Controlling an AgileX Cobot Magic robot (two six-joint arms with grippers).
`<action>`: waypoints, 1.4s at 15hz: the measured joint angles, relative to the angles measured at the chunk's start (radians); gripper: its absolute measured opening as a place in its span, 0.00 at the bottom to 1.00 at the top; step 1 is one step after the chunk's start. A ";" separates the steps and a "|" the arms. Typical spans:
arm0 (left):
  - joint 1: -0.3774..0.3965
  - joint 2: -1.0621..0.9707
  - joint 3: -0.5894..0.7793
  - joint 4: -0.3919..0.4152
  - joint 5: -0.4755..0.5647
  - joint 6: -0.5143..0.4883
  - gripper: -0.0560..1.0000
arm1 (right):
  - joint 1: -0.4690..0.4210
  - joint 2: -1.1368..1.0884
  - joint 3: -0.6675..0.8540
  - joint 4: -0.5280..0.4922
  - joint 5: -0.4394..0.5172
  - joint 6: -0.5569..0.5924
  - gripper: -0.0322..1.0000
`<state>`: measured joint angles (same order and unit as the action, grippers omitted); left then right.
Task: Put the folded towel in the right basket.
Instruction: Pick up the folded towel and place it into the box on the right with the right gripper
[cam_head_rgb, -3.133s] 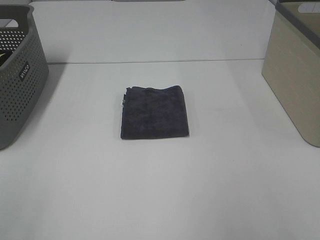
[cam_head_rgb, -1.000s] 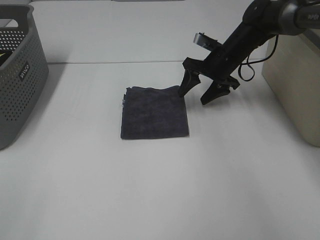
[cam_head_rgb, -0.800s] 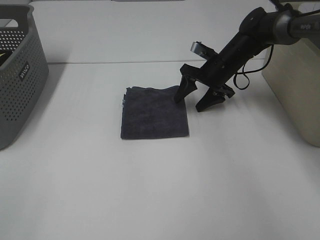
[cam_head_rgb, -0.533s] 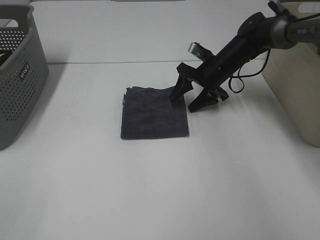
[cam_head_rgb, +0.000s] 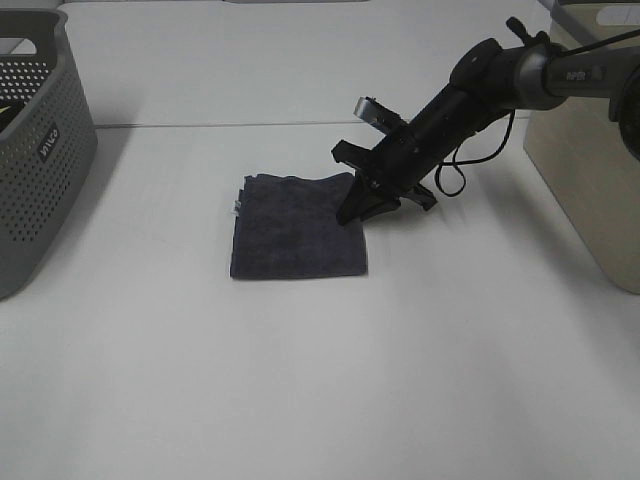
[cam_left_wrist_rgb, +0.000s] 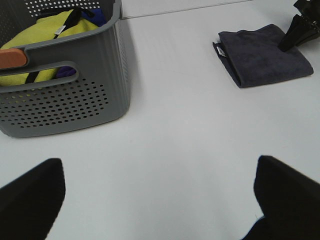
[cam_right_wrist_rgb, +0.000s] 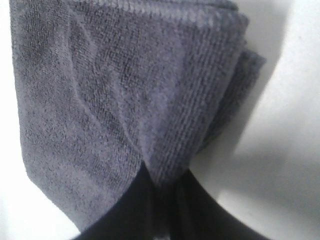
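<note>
Three views each told a different part. The high camera showed the folded dark grey towel (cam_head_rgb: 295, 228) lying flat on the white table (cam_head_rgb: 320, 380), roughly midway between the two baskets. The right gripper (cam_head_rgb: 357, 208) slanted down to the towel's right-hand edge near the far corner. Whether it had any hold could not be read from there. The right wrist camera settled it (at very close range): the black fingers (cam_right_wrist_rgb: 200, 215) were drawn together on a ridge of the towel's layered edge, with cloth pinched between them.

The left wrist camera showed the left gripper (cam_left_wrist_rgb: 160, 199), its jaws spread wide with nothing between them, held over bare table just beside the grey perforated basket (cam_left_wrist_rgb: 75, 100). Only this view looked into that basket, where a yellow cloth (cam_left_wrist_rgb: 45, 35) lay with something blue (cam_left_wrist_rgb: 95, 15) behind it.

The beige basket (cam_head_rgb: 585, 170) stood at the table's right side, well apart from the towel. The right arm (cam_head_rgb: 480, 85) and its looping black cable (cam_head_rgb: 455, 180) stretched across the space between them.
</note>
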<state>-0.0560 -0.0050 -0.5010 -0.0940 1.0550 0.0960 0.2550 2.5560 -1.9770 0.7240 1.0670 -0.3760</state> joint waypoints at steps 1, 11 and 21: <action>0.000 0.000 0.000 0.000 0.000 0.000 0.98 | 0.000 0.000 -0.010 -0.003 0.001 0.000 0.07; 0.000 0.000 0.000 0.000 0.000 0.000 0.98 | 0.000 -0.404 -0.117 -0.287 0.113 0.049 0.07; 0.000 0.000 0.000 0.000 0.000 0.000 0.98 | -0.300 -0.691 -0.117 -0.586 0.154 0.197 0.07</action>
<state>-0.0560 -0.0050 -0.5010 -0.0940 1.0550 0.0960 -0.0450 1.8650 -2.0940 0.1380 1.2210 -0.1790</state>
